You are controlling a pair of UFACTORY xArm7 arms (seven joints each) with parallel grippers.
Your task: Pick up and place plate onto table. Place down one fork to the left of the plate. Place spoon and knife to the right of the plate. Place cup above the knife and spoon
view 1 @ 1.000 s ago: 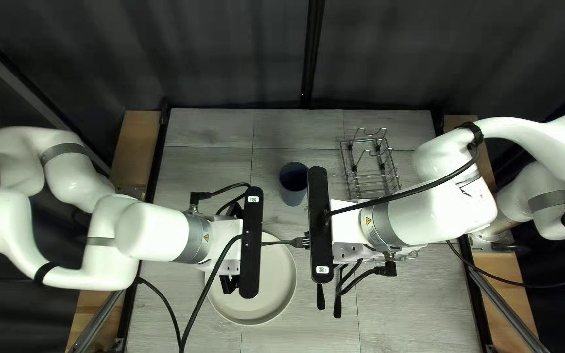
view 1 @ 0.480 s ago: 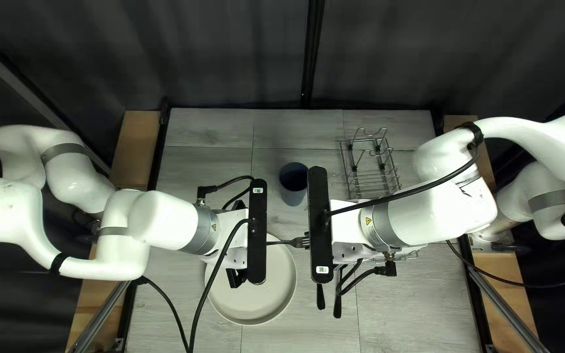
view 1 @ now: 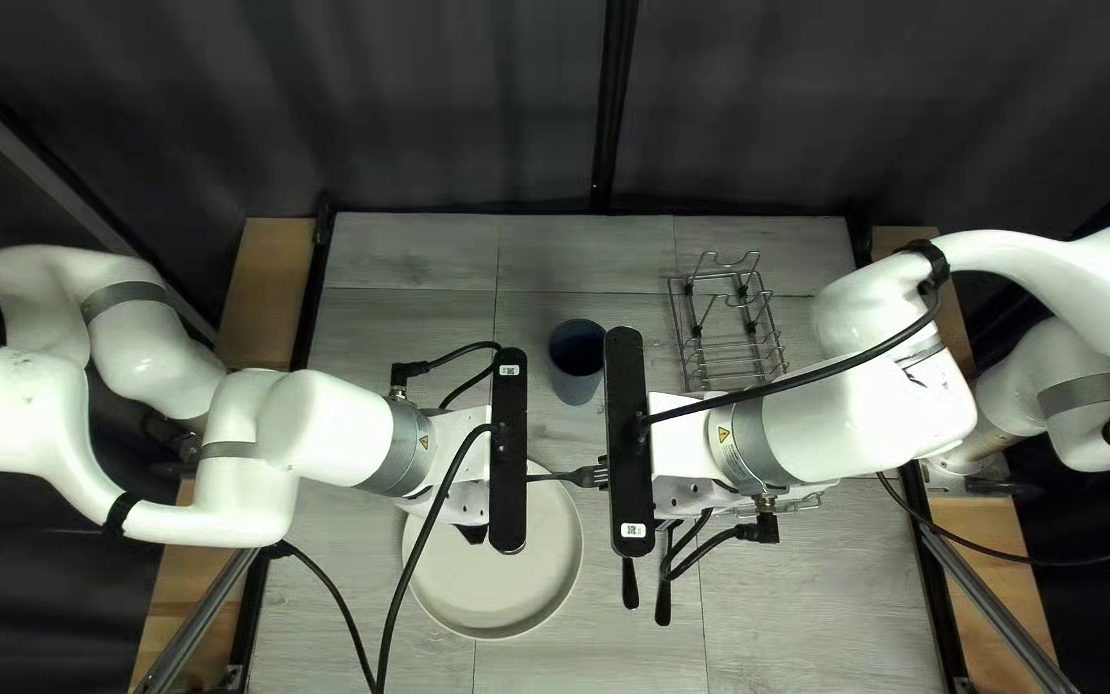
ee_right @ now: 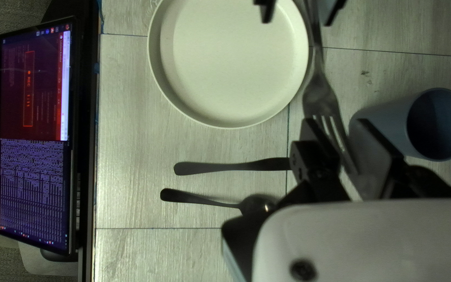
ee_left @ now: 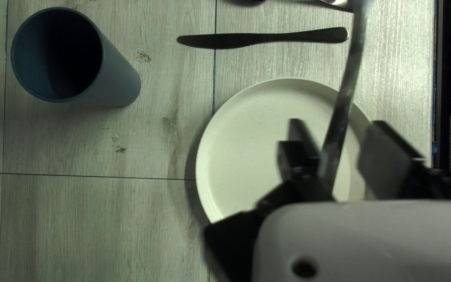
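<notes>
Small white stickers with black marks are on the dark bars of both tools: one sticker (view 1: 506, 373) on the left bar, and one sticker (view 1: 632, 530) on the right bar. Each arm has a little yellow warning sign too, one sign (view 1: 423, 441) on the left and one sign (view 1: 723, 435) on the right.

The blue cup (view 1: 574, 370) stands up near the middle of the top left view. Its inside is dark, so I cannot tell what is in it. The silver wire rack (view 1: 725, 337) is at the upper right of the surface (view 1: 407, 264), partly behind the right arm. The round pale plate (view 1: 491, 598) lies flat, low and a bit left of the middle.

The right tool (view 1: 628, 444) pinches the fork (view 1: 591, 477) by its prong end, and the handle points over the plate. The left tool (view 1: 508, 450) is closing. In the left wrist view, the left tool (ee_left: 340, 138) has the fork's handle between its fingers, with a gap on one side.

The knife (view 1: 630, 585) and the spoon (view 1: 663, 602) lie side by side to the right of the plate, the knife nearer. The right wrist view also shows a lit screen (ee_right: 32, 130) just past the surface.
</notes>
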